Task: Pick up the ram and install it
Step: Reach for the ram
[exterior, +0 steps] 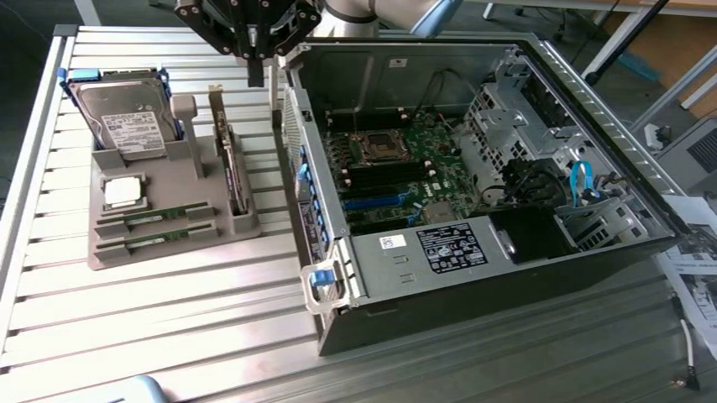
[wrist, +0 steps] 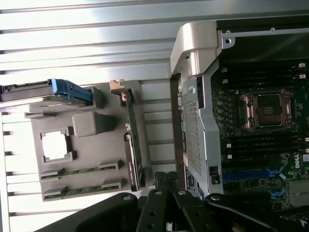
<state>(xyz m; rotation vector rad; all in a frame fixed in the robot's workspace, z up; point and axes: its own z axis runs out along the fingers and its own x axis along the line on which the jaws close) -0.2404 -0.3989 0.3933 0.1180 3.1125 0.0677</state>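
Two ram sticks (exterior: pixel 154 217) (exterior: pixel 149 241), thin green boards, lie side by side in slots at the near end of a grey holder tray (exterior: pixel 180 189). In the wrist view the same ram sticks (wrist: pixel 79 172) (wrist: pixel 77 190) rest in the tray (wrist: pixel 91 123). My gripper (exterior: pixel 258 78) hangs high above the gap between the tray and the open computer case (exterior: pixel 336 277). Its fingers are shut with nothing between them. The gripper (wrist: pixel 168 198) is well apart from the ram.
The tray also holds a hard drive (exterior: pixel 123 117), a square silver processor (exterior: pixel 123 191) and an upright expansion card (exterior: pixel 230 159). Inside the case, the motherboard (exterior: pixel 421 168) shows black memory slots (wrist: pixel 260 145) beside the processor socket (wrist: pixel 265 110). Loose papers (exterior: pixel 694 285) lie at the exterior view's right.
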